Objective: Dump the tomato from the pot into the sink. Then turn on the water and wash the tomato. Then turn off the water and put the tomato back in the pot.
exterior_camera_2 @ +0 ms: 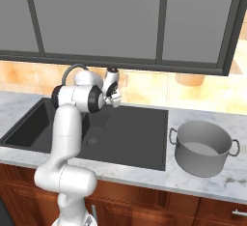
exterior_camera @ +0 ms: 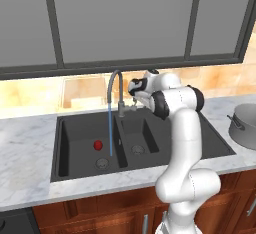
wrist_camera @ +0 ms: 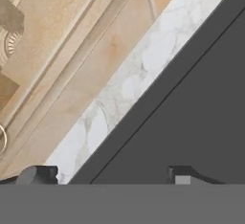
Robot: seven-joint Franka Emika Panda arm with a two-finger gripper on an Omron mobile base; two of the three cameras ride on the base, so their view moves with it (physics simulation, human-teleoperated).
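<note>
I see my hand (wrist_camera: 111,174) spread wide with nothing between its tips, up by the faucet (exterior_camera: 115,85) at frame centre. The tomato (exterior_camera: 98,144) lies in the sink's (exterior_camera: 215,148) wide left basin beside the running stream. The pot (exterior_camera_2: 202,147) stands on the table (exterior_camera_2: 226,181), lower right.
</note>
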